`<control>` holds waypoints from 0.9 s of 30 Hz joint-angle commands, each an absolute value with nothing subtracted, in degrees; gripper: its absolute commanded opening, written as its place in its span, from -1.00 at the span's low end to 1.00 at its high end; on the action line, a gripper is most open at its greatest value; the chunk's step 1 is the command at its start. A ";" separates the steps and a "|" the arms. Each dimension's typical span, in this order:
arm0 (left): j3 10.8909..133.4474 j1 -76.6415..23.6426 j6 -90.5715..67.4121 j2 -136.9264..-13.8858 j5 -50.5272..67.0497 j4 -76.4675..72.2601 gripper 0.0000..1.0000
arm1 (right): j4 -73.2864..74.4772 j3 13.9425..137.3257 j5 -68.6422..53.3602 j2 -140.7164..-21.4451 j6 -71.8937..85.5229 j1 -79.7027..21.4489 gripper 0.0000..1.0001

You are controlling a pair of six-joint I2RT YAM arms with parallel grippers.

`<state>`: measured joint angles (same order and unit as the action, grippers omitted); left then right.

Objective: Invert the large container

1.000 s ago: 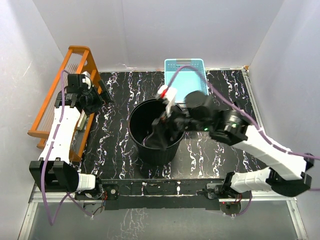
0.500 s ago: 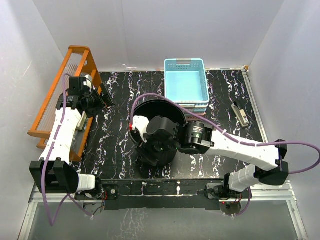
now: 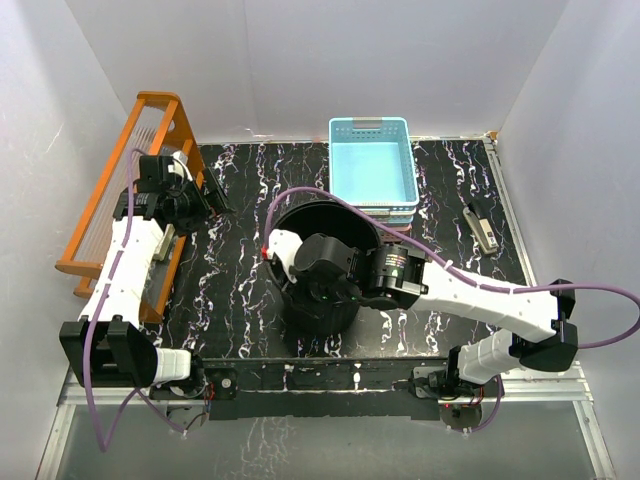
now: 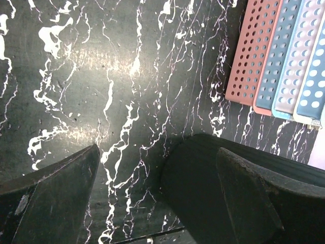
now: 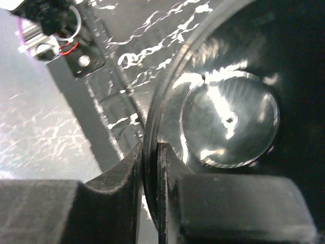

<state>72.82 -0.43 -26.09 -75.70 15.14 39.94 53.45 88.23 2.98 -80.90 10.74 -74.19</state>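
Observation:
The large container point(image 3: 322, 312), a tall black ribbed bin, stands upright mid-table with its mouth up. My right gripper point(image 3: 322, 288) reaches over its near rim and is shut on that rim. In the right wrist view the thin rim point(image 5: 172, 81) runs between the two fingers of my right gripper point(image 5: 150, 152), one outside and one inside, and the shiny round bottom point(image 5: 231, 119) shows below. My left gripper point(image 3: 200, 200) hangs open at the far left by the orange rack. In the left wrist view my left gripper point(image 4: 157, 150) holds nothing, with the container's side point(image 4: 198, 178) beside its right finger.
An orange rack point(image 3: 150, 130) leans along the left table edge. A light blue basket point(image 3: 372, 165) sits behind the container; stacked pink, blue and white perforated baskets point(image 4: 284, 56) show in the left wrist view. A small grey object point(image 3: 482, 228) lies at the right.
My right arm came down to the container's near rim, and the gripper closed on the rim. The left arm hardly moved.

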 commanded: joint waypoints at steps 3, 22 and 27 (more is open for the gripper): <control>70.76 0.00 -26.35 -73.48 19.17 39.12 0.97 | 52.97 89.93 5.64 -81.29 11.74 -74.40 -1.00; 83.13 0.00 -24.95 -72.16 16.81 44.98 0.97 | 2.87 65.10 18.60 -60.92 44.67 -74.35 -1.00; 87.16 0.00 -23.91 -72.76 16.18 46.89 0.97 | 1.44 56.74 28.37 -55.83 53.47 -74.36 -1.00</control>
<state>83.77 -0.43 -25.28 -74.39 16.49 43.64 14.13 59.27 17.76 -58.94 43.40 -74.26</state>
